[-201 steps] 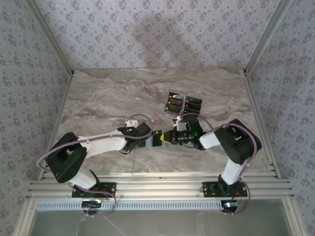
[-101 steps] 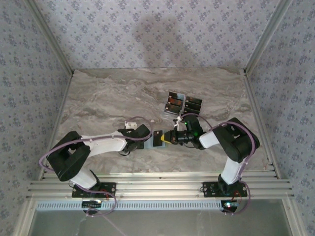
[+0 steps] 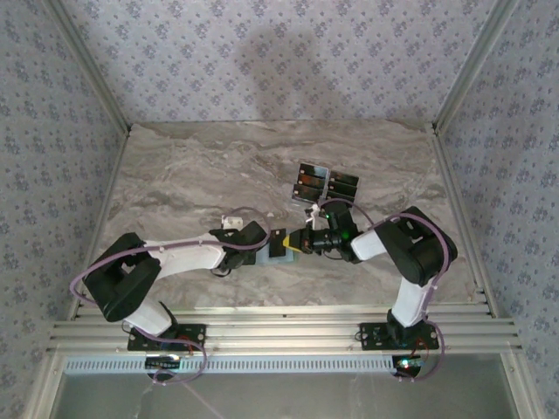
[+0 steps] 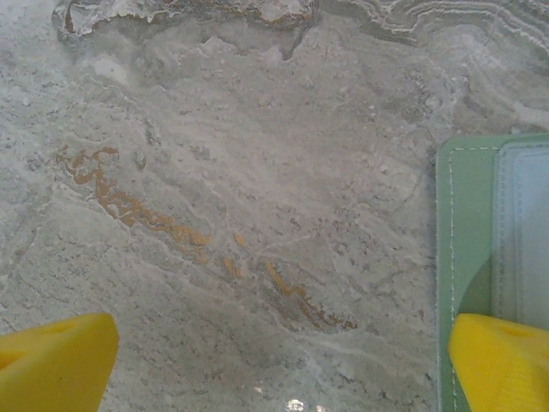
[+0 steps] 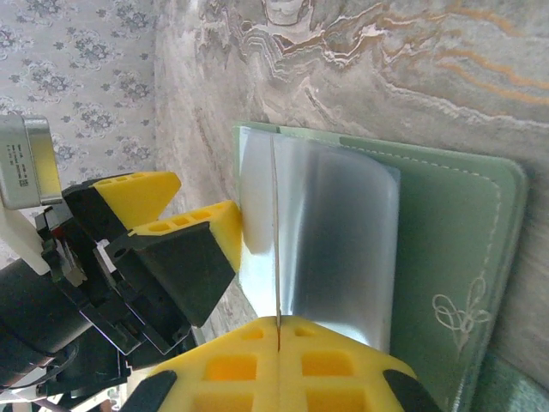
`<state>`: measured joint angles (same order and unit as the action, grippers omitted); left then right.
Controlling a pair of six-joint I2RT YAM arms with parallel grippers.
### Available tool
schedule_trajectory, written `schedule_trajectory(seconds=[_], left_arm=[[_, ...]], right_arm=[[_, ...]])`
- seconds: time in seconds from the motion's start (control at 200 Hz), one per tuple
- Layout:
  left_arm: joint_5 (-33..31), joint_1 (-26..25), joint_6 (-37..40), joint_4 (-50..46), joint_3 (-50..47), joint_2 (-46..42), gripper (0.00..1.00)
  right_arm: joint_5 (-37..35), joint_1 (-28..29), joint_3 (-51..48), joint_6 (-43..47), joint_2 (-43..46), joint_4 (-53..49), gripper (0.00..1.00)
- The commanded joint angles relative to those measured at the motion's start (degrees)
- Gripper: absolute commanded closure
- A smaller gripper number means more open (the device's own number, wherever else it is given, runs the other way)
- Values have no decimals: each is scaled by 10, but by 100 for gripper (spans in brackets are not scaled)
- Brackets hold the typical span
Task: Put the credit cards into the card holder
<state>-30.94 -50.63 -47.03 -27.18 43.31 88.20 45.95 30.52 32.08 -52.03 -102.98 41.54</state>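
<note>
The card holder point(image 5: 455, 257) lies open on the marble, pale green with a shiny grey inner pocket point(image 5: 343, 240). My right gripper point(image 5: 277, 322) is shut on a thin black credit card point(image 5: 276, 232), seen edge-on and standing over the holder's inner panel. In the top view this card point(image 3: 279, 242) sits between the right gripper point(image 3: 299, 240) and the left gripper point(image 3: 260, 248). My left gripper point(image 4: 279, 369) is open, with one yellow finger point(image 4: 502, 360) resting over the holder's green edge point(image 4: 463, 223). More credit cards point(image 3: 310, 182) lie behind on the table.
A second group of black cards point(image 3: 342, 185) lies beside the first, just beyond the right wrist. Patterned walls close in the table on three sides. An aluminium rail point(image 3: 279, 332) runs along the near edge by the arm bases.
The right gripper has crept slightly left and away with the card, closer over the holder. The left gripper has barely shifted and stays open.
</note>
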Motion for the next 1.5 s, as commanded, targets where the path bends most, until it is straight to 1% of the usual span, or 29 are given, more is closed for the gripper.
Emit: schedule_trajectory(seconds=[0.0,0.904,1.494], left_arm=[[1,4,-2,-5,-9,7,0],[0,3,-2,-8,-11,7,0],[2,3,-2,-6,-11,8,0]], right_arm=[[12,4,9,-8,-14,16,100],[15,15,-24,-29,-33,59,100],[21,19,-9,-39,-50,79,100]])
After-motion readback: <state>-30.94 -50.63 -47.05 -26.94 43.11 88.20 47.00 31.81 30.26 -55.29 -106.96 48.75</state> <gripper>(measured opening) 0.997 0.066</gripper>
